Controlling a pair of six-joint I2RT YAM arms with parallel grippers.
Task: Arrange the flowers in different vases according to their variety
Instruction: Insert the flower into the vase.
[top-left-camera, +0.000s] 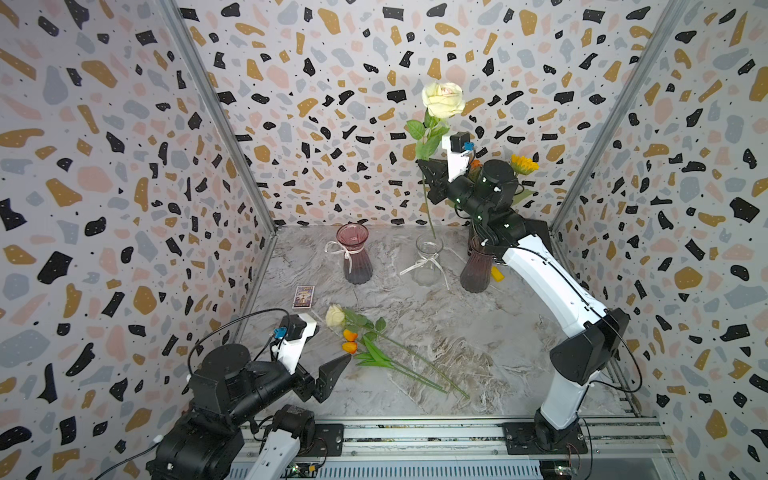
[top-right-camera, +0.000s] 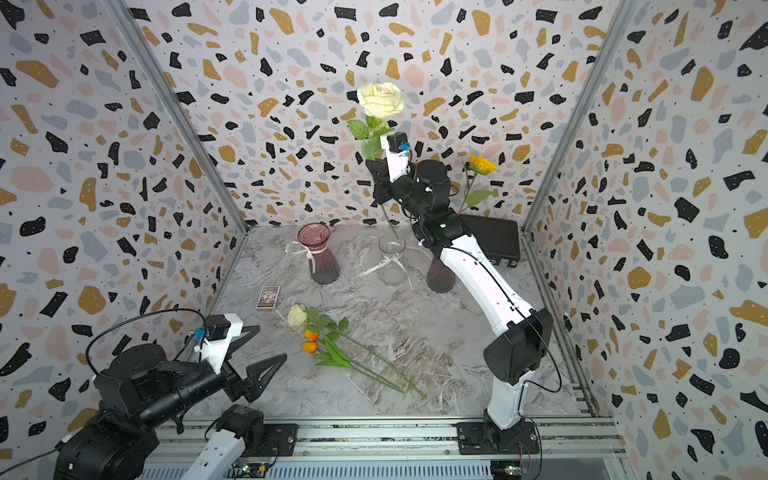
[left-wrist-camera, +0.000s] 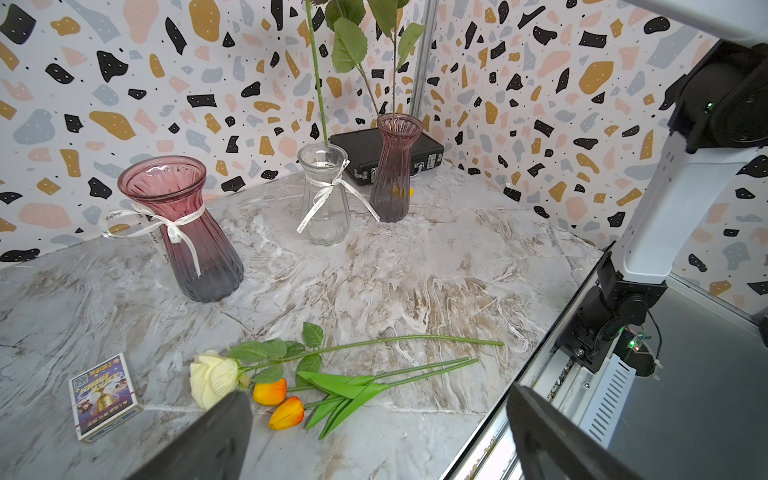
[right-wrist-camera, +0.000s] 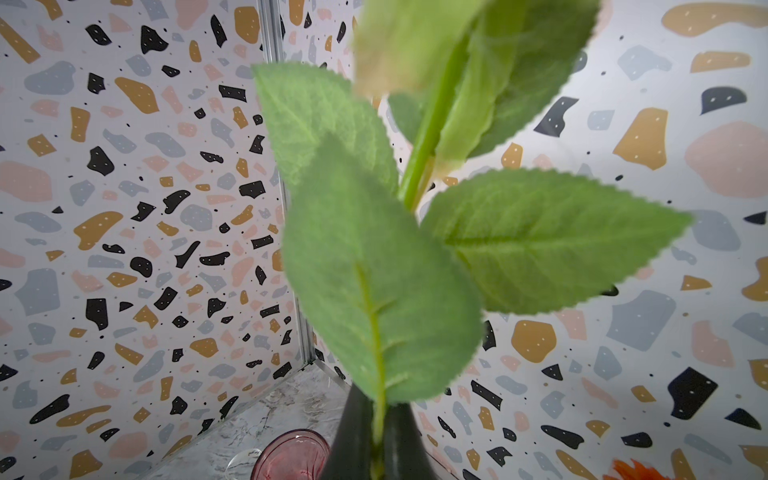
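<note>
Held well above the counter at near left, the left gripper (top-right-camera: 272, 341) has its jaws spread wide. On the marble counter (top-left-camera: 478, 340) lies a card box (top-left-camera: 304, 297). Just beside it a cream rose (top-left-camera: 335, 316) and two orange tulips (top-left-camera: 350, 335) lie flat, heads close, stems overlapping. At the back the pink vase (top-left-camera: 355, 253) stands upright, with the clear vase (top-left-camera: 428, 259) next along. High over the clear vase, the right gripper (top-left-camera: 428, 178) has its jaws clenched on the stem of the second cream rose (top-left-camera: 442, 99), held upright with its stem tip at that vase's mouth. The purple-brown vase (top-left-camera: 476, 270), partly behind the arm, holds the yellow bloom (top-left-camera: 524, 165) and the orange bloom (right-wrist-camera: 636, 471). A black case (top-right-camera: 494, 239) sits behind it, far right.
</note>
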